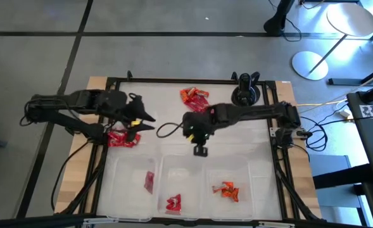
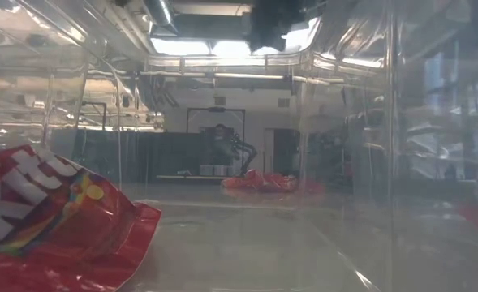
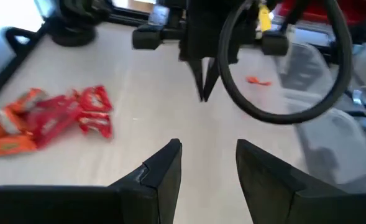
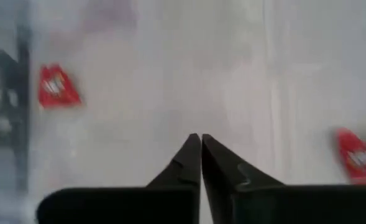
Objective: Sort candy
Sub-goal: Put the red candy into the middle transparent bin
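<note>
A pile of red and orange candy (image 1: 194,98) lies near the table's far edge and also shows in the left wrist view (image 3: 52,118). More red candy (image 1: 121,138) lies on the table under my left arm. My left gripper (image 1: 147,121) (image 3: 209,155) hovers open over bare table with nothing between its fingers. My right gripper (image 1: 200,151) (image 4: 201,140) is shut on nothing and points down at the far edge of the clear bins. The bins hold a red bar (image 1: 149,182), a red packet (image 1: 173,202) and orange pieces (image 1: 227,190).
Three clear plastic bins (image 1: 192,171) line the near edge; a big red packet (image 2: 52,219) lies against a bin wall in the low view. A black mount (image 1: 245,92) stands at the far edge. A black cable loop (image 1: 167,130) hangs between the arms.
</note>
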### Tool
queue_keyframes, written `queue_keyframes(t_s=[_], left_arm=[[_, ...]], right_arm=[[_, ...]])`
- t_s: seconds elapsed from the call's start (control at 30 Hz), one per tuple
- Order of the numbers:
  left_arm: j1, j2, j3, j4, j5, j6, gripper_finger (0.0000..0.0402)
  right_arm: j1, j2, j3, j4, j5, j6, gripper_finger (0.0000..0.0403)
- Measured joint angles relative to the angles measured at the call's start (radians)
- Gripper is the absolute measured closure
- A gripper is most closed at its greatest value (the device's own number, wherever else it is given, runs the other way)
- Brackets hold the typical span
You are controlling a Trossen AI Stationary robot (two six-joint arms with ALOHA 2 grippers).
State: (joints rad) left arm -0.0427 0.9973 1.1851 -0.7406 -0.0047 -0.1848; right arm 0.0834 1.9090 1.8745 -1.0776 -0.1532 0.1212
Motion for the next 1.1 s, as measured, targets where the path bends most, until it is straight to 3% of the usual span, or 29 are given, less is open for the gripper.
queue_keyframes(t_s=[0.17, 0.3, 0.53, 0.7, 0.87, 1.1], left_arm=[[0.073, 0.036, 0.0, 0.039, -0.017, 0.009, 0.0259], [0.155, 0.06, 0.006, 0.017, -0.018, -0.035, 0.0259], [0.251, 0.225, 0.143, -0.289, -0.012, -0.041, 0.0259], [0.272, 0.374, 0.202, -0.512, 0.018, 0.058, 0.0253], [0.279, 0.525, 0.202, -0.737, 0.088, 0.191, 0.0216], [0.241, 0.587, 0.129, -0.705, 0.091, 0.369, 0.0165]], right_arm=[[-0.069, -0.14, -0.136, -0.011, -0.075, -0.095, 0.0384], [-0.128, -0.322, -0.334, 0.109, -0.118, -0.126, 0.039], [-0.21, -0.564, -0.65, 0.37, -0.219, -0.173, 0.0396], [-0.289, -0.613, -0.757, 0.378, -0.329, -0.251, 0.0401], [-0.335, -0.612, -0.8, 0.388, -0.428, -0.304, 0.04], [-0.34, -0.612, -0.823, 0.383, -0.451, -0.312, 0.0401]])
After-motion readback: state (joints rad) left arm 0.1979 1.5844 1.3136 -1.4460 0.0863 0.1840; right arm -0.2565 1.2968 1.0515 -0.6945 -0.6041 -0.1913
